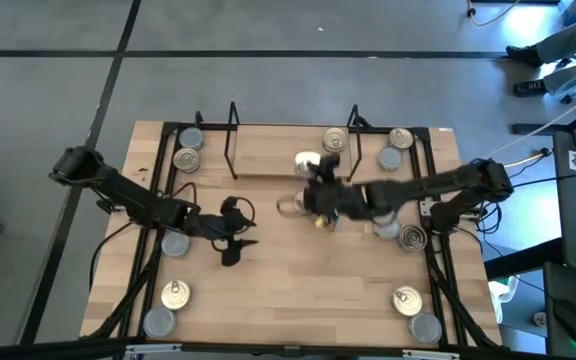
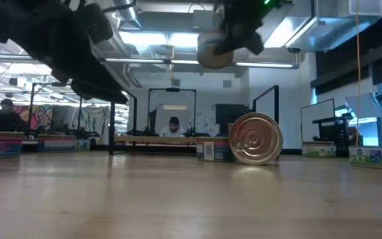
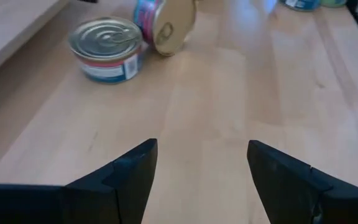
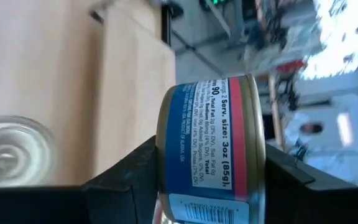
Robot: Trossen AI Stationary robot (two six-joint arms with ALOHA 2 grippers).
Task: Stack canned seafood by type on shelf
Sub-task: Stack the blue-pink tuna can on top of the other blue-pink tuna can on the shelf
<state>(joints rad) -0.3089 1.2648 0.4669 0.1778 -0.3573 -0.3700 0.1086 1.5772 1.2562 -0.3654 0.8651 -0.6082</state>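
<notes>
My right hand [image 4: 207,180] is clamped on a tin [image 4: 211,149], one finger on each side of its blue and red label, and I carry it on its side, lifted clear of the tabletop [image 1: 298,280]. In the low view the same tin [image 2: 212,50] hangs high above the wood, its round face turned toward the camera.

What the next move turns on is where the shelf [image 1: 268,150] lies from this hand: just ahead of my fingertips, toward the far edge of the tabletop, its light wood base close past the held tin. One silver-lidded tin [image 1: 308,160] already sits on that base, right in front of my grip. The tin I hold has its round axis lying level, not upright, so I judge I must turn my wrist to stand it up before I can set it flat on another of its kind.

Beneath and a little behind my hand two more tins wait on the tabletop: one upright with a silver-grey lid [image 3: 106,48], and one tipped on its edge with a gold lid [image 3: 168,25], the two touching or very nearly so.

My left hand [image 1: 230,232] hovers low over bare wood with its fingers [image 3: 124,180] spread wide and nothing between them. It stands farther from the shelf than my right, so the placing falls to my right arm. More tins [image 1: 176,293] lie along both side edges, well apart from either hand.
</notes>
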